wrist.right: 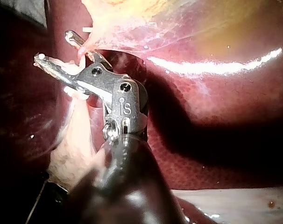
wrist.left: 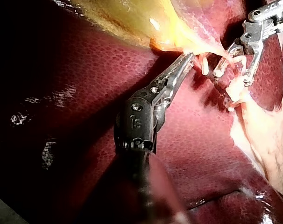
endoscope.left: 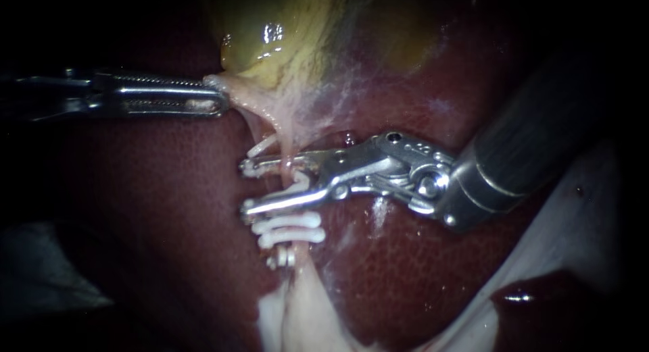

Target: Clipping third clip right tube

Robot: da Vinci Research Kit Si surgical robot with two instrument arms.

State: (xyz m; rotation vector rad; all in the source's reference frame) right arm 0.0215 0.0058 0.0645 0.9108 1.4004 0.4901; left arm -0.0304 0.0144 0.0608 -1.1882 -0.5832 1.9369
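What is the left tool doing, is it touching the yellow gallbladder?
Touching. In the endoscope view the left instrument has its jaws shut on the gallbladder at its pale lower end, with no gap; the left wrist view agrees.

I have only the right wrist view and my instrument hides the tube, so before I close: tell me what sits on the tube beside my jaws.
Observer: The endoscope view shows two white clips across the tube, just beyond the lower jaw of your right instrument, on the side away from the gallbladder.
Operator: Now report my left instrument; it is not in my view.
Observer: Your left instrument comes in from the left, its jaws shut on the pale tissue at the gallbladder's lower edge, above the tube.
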